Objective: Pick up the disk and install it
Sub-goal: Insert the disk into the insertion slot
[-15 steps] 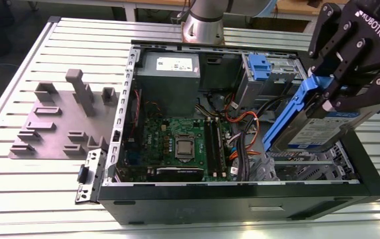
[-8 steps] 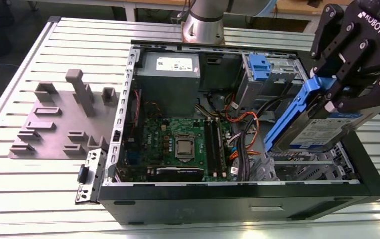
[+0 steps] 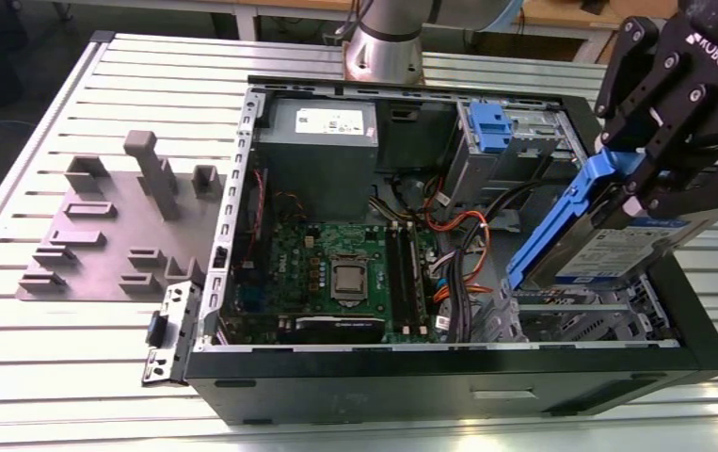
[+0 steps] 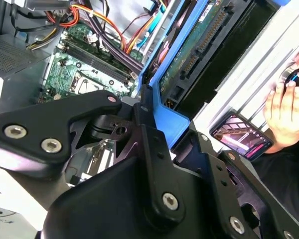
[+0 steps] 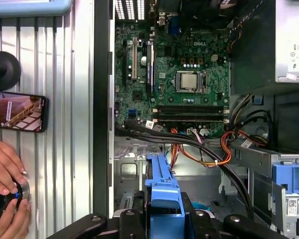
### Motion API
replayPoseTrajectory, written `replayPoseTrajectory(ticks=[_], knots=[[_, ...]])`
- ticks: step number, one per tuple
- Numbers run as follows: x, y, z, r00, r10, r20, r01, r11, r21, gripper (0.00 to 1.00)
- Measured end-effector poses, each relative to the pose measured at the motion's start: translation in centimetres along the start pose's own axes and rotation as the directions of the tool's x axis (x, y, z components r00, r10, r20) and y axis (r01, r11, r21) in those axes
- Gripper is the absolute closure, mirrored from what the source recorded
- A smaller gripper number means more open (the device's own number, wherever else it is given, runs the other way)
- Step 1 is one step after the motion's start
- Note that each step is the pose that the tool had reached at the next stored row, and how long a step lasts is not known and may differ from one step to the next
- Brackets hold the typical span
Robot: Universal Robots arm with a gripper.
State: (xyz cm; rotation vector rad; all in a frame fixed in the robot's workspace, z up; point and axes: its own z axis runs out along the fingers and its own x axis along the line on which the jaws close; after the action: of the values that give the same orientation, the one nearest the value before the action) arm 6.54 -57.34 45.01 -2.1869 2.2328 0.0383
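Observation:
The disk (image 3: 603,247), a silver-grey drive with a white-and-blue label in a blue carrier bracket, hangs tilted on edge above the open computer case's (image 3: 459,372) corner on the exterior view's right. My black gripper (image 3: 635,188) is shut on the blue bracket's upper end. In the second wrist view the disk's green circuit-board underside (image 4: 199,55) runs away from the gripper (image 4: 157,124), whose fingers clamp the blue bracket. The first wrist view has the bracket's (image 5: 162,186) edge sticking out of the gripper (image 5: 162,221) over the case's bare metal floor.
Inside the case lie a motherboard (image 3: 333,273), a grey power supply (image 3: 321,132), orange and black cables (image 3: 459,245) and a drive cage with a blue part (image 3: 490,127). A grey fixture plate (image 3: 114,226) sits beside the case. A person's hands (image 5: 7,194) and a phone (image 5: 17,112) rest on the slatted table.

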Motion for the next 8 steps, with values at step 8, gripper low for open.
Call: replayPoseTrajectory(ticks=[8], knots=[[0.01, -0.43, 0.59, 1.0, 0.002, 0.0, -0.002, 1.0, 0.0001, 0.64]])
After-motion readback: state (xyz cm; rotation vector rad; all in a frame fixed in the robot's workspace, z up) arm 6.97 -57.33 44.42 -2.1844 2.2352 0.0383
